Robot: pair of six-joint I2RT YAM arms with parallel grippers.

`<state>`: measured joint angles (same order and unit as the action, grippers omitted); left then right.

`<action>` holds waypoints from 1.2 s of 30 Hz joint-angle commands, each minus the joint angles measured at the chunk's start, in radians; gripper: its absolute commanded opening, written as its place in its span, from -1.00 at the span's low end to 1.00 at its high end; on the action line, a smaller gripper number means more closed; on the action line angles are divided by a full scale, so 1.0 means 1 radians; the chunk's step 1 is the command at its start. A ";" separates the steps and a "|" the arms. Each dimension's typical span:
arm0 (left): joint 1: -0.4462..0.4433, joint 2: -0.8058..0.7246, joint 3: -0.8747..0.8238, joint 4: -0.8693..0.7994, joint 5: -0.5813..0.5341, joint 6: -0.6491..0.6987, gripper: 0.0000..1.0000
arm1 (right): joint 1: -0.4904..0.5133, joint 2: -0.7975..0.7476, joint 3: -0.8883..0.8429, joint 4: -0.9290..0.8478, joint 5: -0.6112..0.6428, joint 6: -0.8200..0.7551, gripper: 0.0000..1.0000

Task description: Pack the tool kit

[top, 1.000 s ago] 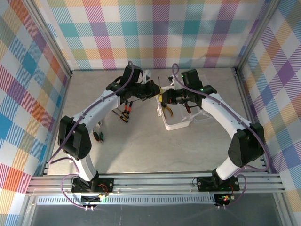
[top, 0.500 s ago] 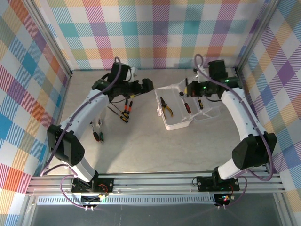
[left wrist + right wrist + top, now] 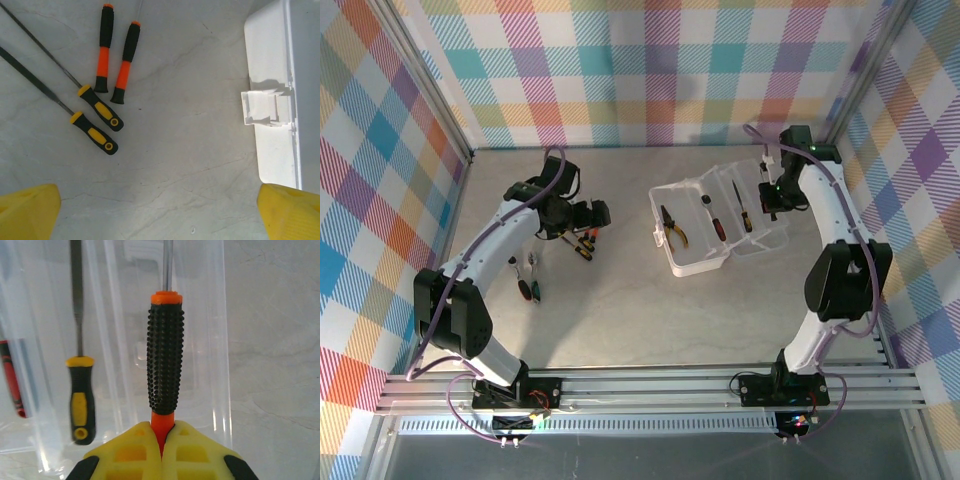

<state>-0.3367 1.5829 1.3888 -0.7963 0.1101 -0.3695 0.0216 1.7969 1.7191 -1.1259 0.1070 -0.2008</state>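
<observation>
Both arms had drawn back from the middle of the case since a second before: the left gripper (image 3: 160, 215) had swung out to the left and let its jaws go wide, while the right gripper (image 3: 162, 440) had moved to the far right side of the case.

Seen from the left wrist, the left fingers (image 3: 27, 212) stood far apart at the bottom corners, holding and touching nothing, with bare table (image 3: 640, 320) between them. The right fingers (image 3: 135, 450) were pressed together on the orange end of a studded screwdriver (image 3: 165, 360), its black handle and shaft pointing straight away from the wrist, above the clear lid (image 3: 760, 235).

The case (image 3: 700, 255) lay open on the table, right of centre, its lid folded out to the right. Yellow pliers (image 3: 672, 225) lay in the left part of the tray and a red-handled tool (image 3: 713, 218) beside them; a yellow-handled tool (image 3: 81, 400) rested in the lid, just left of the held screwdriver.

Below the left gripper, two orange-and-black screwdrivers (image 3: 114, 60) lay side by side, with two long yellow-and-black tools (image 3: 97, 120) just beside them, well apart from the latch (image 3: 265, 107) at the case's white edge. Two other tools (image 3: 525, 288) lay side by side nearer the left arm.
</observation>
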 commanded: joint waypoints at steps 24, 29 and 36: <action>0.011 0.012 -0.014 0.025 0.017 0.026 0.99 | 0.033 0.102 0.063 0.001 0.095 -0.056 -0.50; 0.015 0.009 -0.016 0.019 0.016 0.030 0.99 | 0.049 0.075 0.071 -0.010 0.106 -0.054 -0.38; 0.022 -0.007 -0.023 0.001 0.001 0.035 0.99 | 0.082 0.000 0.125 -0.060 0.108 -0.043 -0.18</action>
<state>-0.3286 1.5887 1.3766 -0.7803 0.1135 -0.3500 0.0849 1.8744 1.7927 -1.1385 0.2070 -0.2497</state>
